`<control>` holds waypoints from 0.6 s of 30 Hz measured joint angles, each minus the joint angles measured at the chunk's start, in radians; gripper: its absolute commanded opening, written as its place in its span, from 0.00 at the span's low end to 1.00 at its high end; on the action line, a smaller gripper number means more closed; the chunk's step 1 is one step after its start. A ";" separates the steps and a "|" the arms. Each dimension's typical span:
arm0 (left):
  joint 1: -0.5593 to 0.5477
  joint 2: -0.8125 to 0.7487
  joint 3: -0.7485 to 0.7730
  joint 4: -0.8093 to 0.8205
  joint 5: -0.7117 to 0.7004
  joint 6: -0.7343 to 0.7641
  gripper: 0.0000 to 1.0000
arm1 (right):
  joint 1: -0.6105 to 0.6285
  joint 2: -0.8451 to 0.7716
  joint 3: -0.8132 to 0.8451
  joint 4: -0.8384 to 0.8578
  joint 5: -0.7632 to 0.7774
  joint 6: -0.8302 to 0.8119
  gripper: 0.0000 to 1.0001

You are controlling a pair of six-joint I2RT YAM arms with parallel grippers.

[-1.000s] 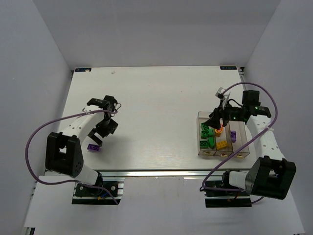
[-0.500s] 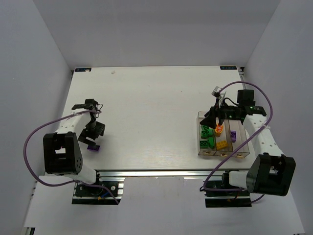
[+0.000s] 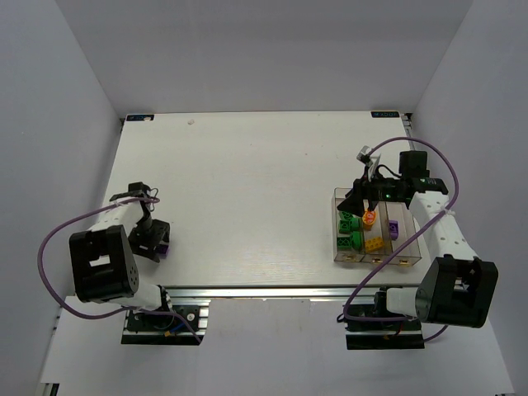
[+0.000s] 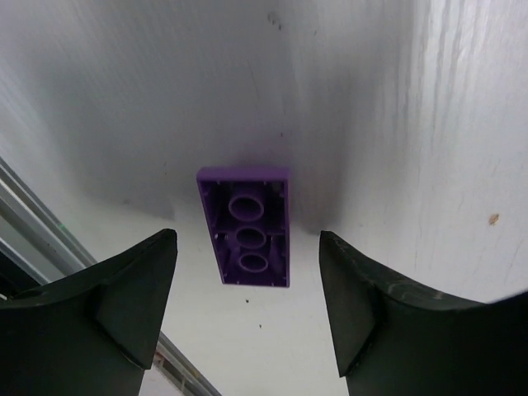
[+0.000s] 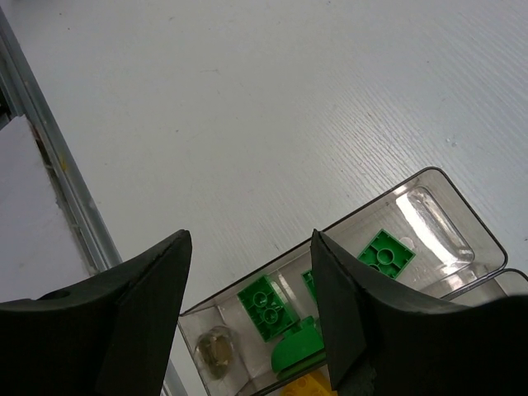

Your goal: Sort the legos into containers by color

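Note:
A flat purple lego [image 4: 245, 238] lies studs-down on the table at the near left [image 3: 166, 245]. My left gripper [image 4: 247, 247] is open and hangs just over it, a finger on either side, not touching; in the top view it [image 3: 153, 239] covers most of the brick. My right gripper [image 3: 360, 202] is open and empty above the far end of the three clear containers [image 3: 410, 252]. Green legos [image 3: 346, 223] fill the left bin, an orange one [image 3: 369, 218] and a yellow one [image 3: 374, 244] lie in the middle bin, and a purple one [image 3: 394, 230] in the right bin. The right wrist view shows the green legos [image 5: 268, 308] between its open fingers [image 5: 157, 280].
The white table [image 3: 264, 181] ends at a metal rail [image 3: 272, 290] along the near edge, close to the purple lego and the left gripper. White walls stand on three sides. Purple cables loop off both arms.
My left arm swung back toward the near left and came down over the purple lego. My right gripper stayed almost still above the bins, leaving the orange lego inside.

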 measured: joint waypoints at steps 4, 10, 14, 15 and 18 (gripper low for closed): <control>0.036 0.004 -0.004 0.037 0.002 0.028 0.71 | 0.000 0.000 0.000 -0.001 0.007 0.000 0.65; 0.077 0.047 0.013 0.078 0.021 0.062 0.56 | 0.002 -0.003 0.000 -0.003 0.017 0.003 0.65; 0.089 0.057 0.019 0.104 0.042 0.083 0.26 | 0.005 -0.013 0.000 -0.005 0.025 0.007 0.64; 0.092 0.057 0.019 0.108 0.052 0.090 0.20 | 0.007 -0.016 0.000 -0.005 0.026 0.009 0.64; 0.093 0.052 0.019 0.129 0.107 0.102 0.01 | 0.022 -0.023 0.000 -0.011 0.025 0.025 0.64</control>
